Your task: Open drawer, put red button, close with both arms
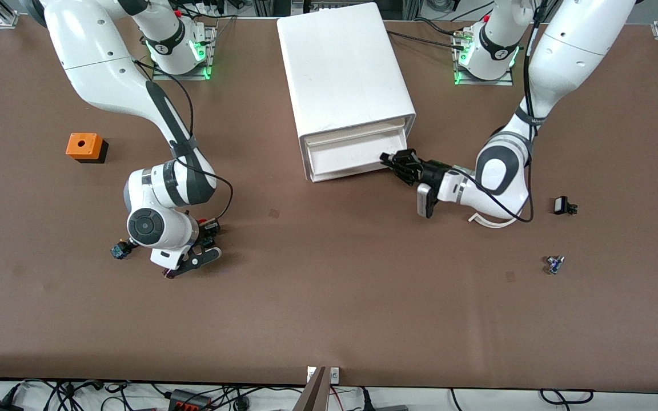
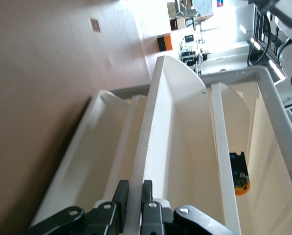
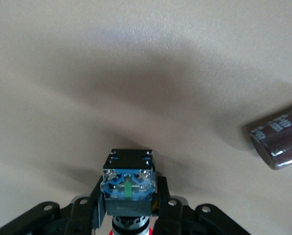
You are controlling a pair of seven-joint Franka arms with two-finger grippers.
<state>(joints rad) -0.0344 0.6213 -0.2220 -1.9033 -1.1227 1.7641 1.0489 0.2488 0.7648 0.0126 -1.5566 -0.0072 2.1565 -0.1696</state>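
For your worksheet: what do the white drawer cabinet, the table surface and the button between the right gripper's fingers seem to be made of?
Cabinet: probably moulded plastic, smooth white with rounded corners and a soft sheen.
Table: matte brown covering, possibly a mat or fabric; faint creases show.
Red button, between the right gripper's fingers: likely plastic, with a black body and a translucent blue base showing metal screws.

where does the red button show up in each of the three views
Front view: the red button sits in the right gripper, mostly hidden by the wrist, just above the table.
Left wrist view: not in it; the left gripper pinches the drawer front.
Right wrist view: low centre, blue base up, between the right gripper's fingers.
Shared landmark: the maroon cylinder beside it, also in the front view.
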